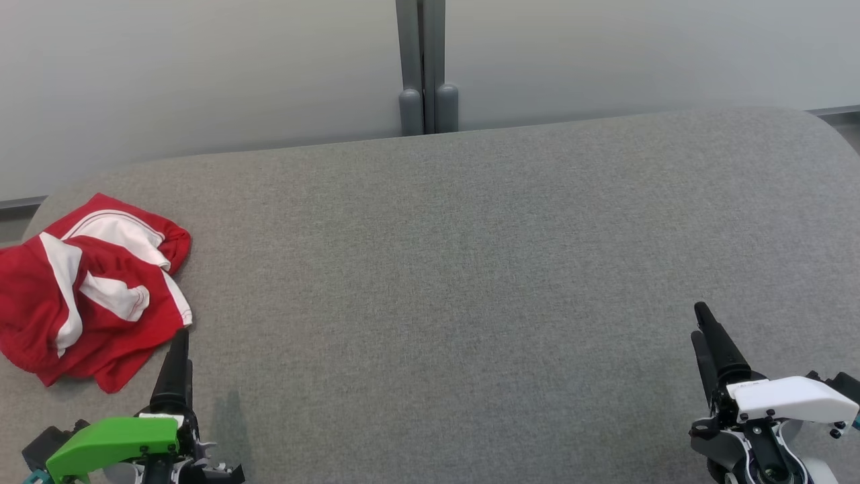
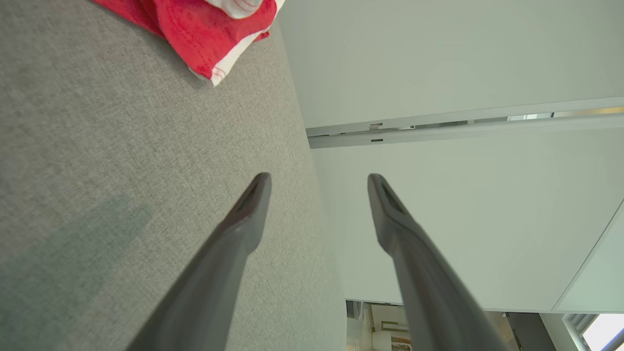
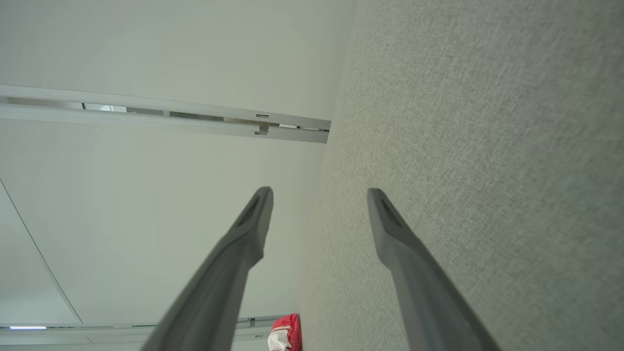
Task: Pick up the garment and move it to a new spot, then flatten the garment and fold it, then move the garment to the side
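Note:
A crumpled red garment with white stripes (image 1: 87, 289) lies in a heap at the far left of the grey fabric surface (image 1: 470, 282). My left gripper (image 1: 178, 339) hovers just off the heap's lower right corner, apart from it. In the left wrist view that gripper (image 2: 319, 183) stands open with nothing between its fingers, and a corner of the garment (image 2: 209, 24) lies ahead. My right gripper (image 1: 702, 323) waits open at the lower right, far from the cloth. Between the right gripper (image 3: 319, 195) fingers the garment (image 3: 285, 334) shows as a small red patch.
The grey surface has rounded corners and ends at a pale wall (image 1: 201, 67) behind. A grey post (image 1: 423, 67) stands against the wall at the middle of the far edge. Bare fabric stretches between the two grippers.

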